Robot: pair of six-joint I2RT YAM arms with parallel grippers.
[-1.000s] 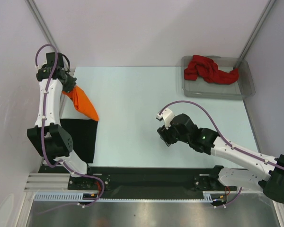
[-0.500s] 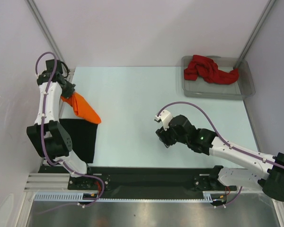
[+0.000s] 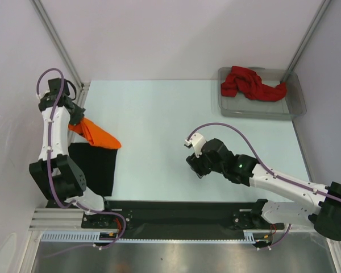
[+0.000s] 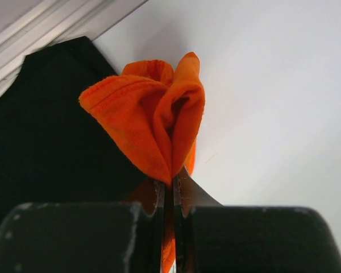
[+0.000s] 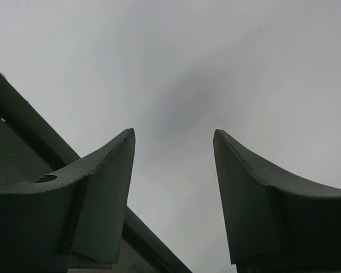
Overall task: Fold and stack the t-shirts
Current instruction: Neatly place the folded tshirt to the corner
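T-shirts: three counted, two arms.
Orange t-shirt (image 3: 98,135) is clamped in the raised left gripper (image 4: 168,190) over the flat black t-shirt (image 3: 95,166); right gripper (image 5: 171,148) is held low mid-table, fingers apart; dark red t-shirt (image 3: 249,84) is bunched in the tray (image 3: 296,106).

You have the flat black cloth t-shirt (image 3: 96,165) at the near left of the pale table (image 3: 159,119). The bunched bright orange cloth t-shirt (image 3: 99,135) is just behind it, in your left gripper (image 3: 77,118). Far right, the crumpled dark red cloth t-shirt (image 3: 250,84) lies in the clear grey plastic tray (image 3: 295,107). Your right gripper (image 3: 194,166) is mid-table, near side.
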